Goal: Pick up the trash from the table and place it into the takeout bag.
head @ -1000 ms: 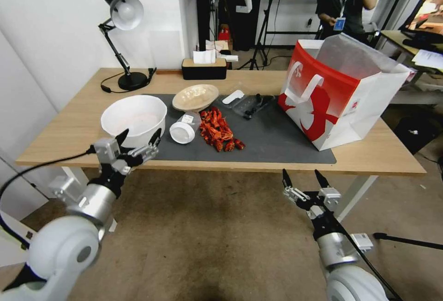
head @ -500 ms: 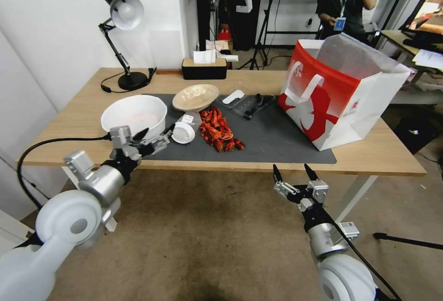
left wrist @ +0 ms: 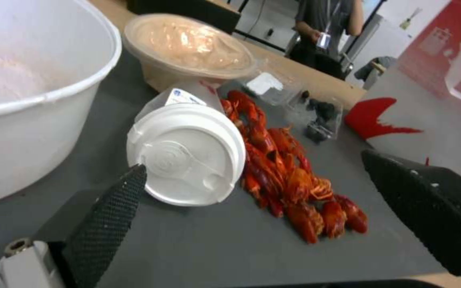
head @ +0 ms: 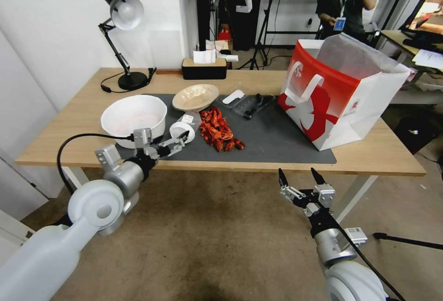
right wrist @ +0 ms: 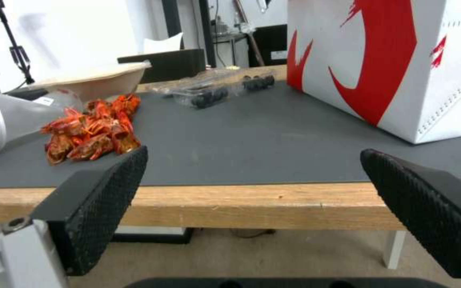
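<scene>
Cup (head: 182,131) lies between bowl (head: 134,117) and shells (head: 218,130); takeout bag (head: 339,92) far right.

A black desk lamp (head: 122,38) and dark tissue box (head: 204,68) stand behind.

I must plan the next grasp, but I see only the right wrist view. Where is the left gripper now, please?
Observer: The left gripper is open at the mat's near edge, pointing at the lid of the white-lidded clear cup.
Operator: Does the cup stand?
Observer: No, it lies on its side beside a large white bowl.
Operator: Is the takeout bag open?
Observer: Yes, the takeout bag stands upright, top open. Your right gripper hangs open before the table.
</scene>
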